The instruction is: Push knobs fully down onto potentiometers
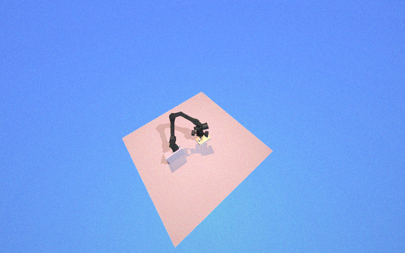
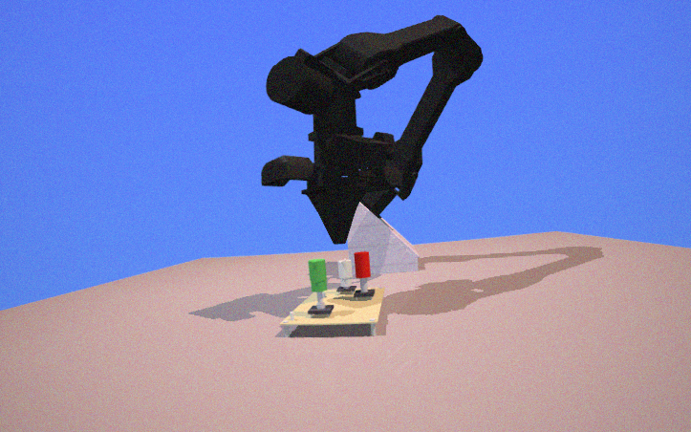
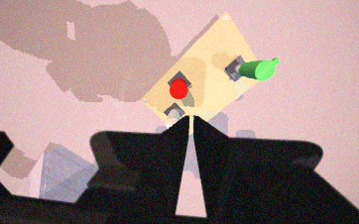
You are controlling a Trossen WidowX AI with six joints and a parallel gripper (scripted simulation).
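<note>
The yellow circuit board [image 2: 351,316] [image 3: 209,55] stands on short legs. A green knob [image 2: 316,275] [image 3: 259,69] sits high on its shaft, with pale shaft showing between it and its black potentiometer [image 2: 320,310]. A red knob [image 2: 361,264] [image 3: 179,89] also sits high, with pale shaft showing above its black potentiometer [image 2: 364,293]. A white knob-like piece [image 2: 344,272] [image 3: 173,116] stands on a third black base beside the red one. My gripper [image 2: 339,242] [image 3: 190,120] is shut and empty, pointing down above the white piece's end of the board, touching nothing visible.
The pale wedge-shaped arm base [image 1: 175,155] [image 2: 382,249] [image 3: 66,173] stands behind the board in the exterior view. The pink table [image 1: 206,188] [image 2: 444,370] carries shadows of the arm. The board is small and partly covered by the gripper in the top view.
</note>
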